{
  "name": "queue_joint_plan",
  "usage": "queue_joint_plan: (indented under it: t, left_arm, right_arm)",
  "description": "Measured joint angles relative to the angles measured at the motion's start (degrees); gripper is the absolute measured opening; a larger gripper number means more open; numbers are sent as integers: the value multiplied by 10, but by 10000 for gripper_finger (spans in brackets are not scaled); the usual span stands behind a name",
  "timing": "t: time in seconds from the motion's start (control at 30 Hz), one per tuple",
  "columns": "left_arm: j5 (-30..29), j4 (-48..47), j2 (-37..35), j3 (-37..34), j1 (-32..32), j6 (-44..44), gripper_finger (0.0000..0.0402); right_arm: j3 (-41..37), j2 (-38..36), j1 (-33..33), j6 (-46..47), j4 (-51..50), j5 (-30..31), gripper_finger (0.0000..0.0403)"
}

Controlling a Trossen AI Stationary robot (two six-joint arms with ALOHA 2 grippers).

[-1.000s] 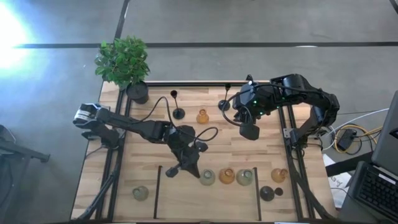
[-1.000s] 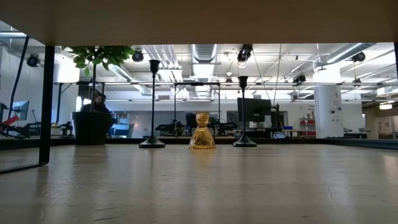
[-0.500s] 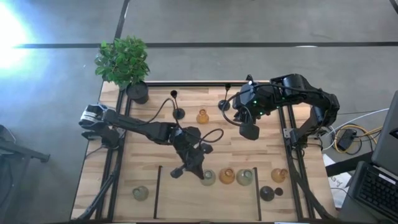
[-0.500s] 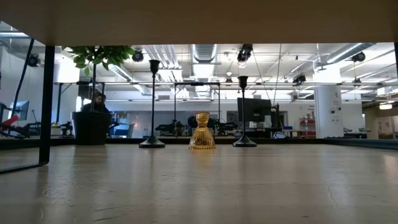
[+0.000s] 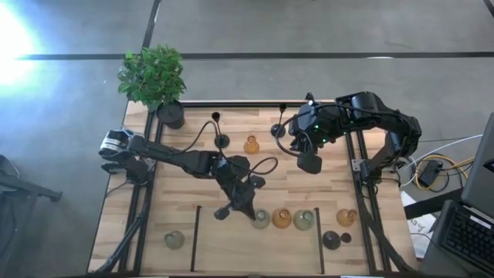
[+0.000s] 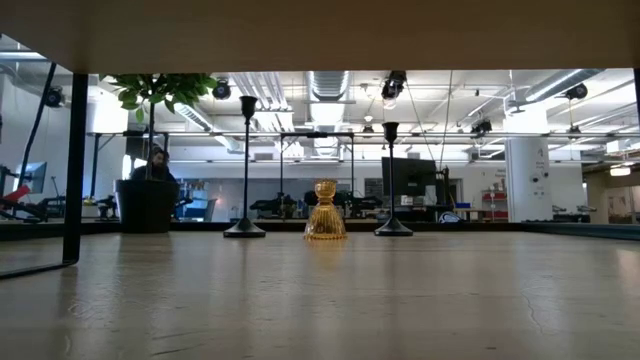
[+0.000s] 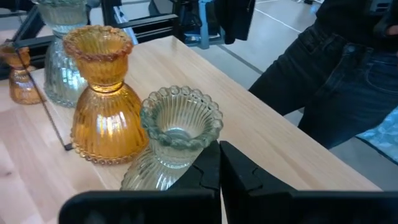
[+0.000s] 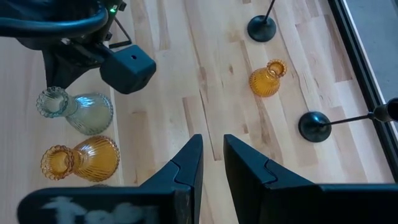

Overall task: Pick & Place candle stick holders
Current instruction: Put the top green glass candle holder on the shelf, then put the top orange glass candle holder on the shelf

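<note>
Left gripper (image 5: 248, 210), fingers closed together on nothing in the left wrist view, sat low at the near row of holders, its tips just beside the pale greenish-clear holder (image 7: 171, 138). That holder stood upright, long axis vertical, directly ahead of the fingertips, touching or nearly touching the amber ribbed holder (image 7: 104, 106) beyond it. The left arm was by far the nearer; grasping would require the fingers to part first. Right gripper (image 5: 309, 162), fingers slightly apart, waited above mid-table, well apart from the row
</note>
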Motion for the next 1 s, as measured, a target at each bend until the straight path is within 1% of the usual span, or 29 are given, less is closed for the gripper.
queue_joint_plan:
  t: [0.1, 0.17, 0.33, 0.4, 0.43, 0.5, 0.6, 0.7, 0.8, 0.9, 1.0]
  left_arm:
    - [0, -6, 0, 0, 2, 0, 0]
    - [0, -27, -4, 4, 2, -2, 0]
    - [5, -123, -43, 18, 2, 2, 0]
    - [-15, -161, -67, 20, 2, 2, 0]
    - [-32, -177, -81, 20, 2, 3, 0]
    - [-89, -203, -108, 18, 4, 1, 0]
    - [-224, -226, -140, 18, 10, -39, 0]
    - [-319, -237, -148, 18, 30, -77, 0]
    - [-372, -239, -138, 17, 62, -103, 0]
    - [-411, -265, -116, 17, 96, -93, 0]
    - [-422, -263, -90, 17, 127, -66, 0]
  right_arm:
    - [0, 0, 0, 0, 0, 0, 56]
    - [0, 0, 0, 0, 0, -1, 56]
    - [0, -2, 0, 0, 0, -1, 56]
    - [0, -4, 0, 0, 0, -1, 56]
    - [0, -5, 0, 0, 0, -1, 56]
    - [0, -8, 0, 0, 0, -1, 56]
    - [0, -8, 0, 0, 0, -1, 56]
    - [0, -8, 0, 0, 0, 1, 56]
    - [0, -9, 0, -2, 0, 8, 56]
    - [-1, -9, 0, -2, 0, 15, 56]
    - [-1, -9, 0, -2, 0, 16, 56]
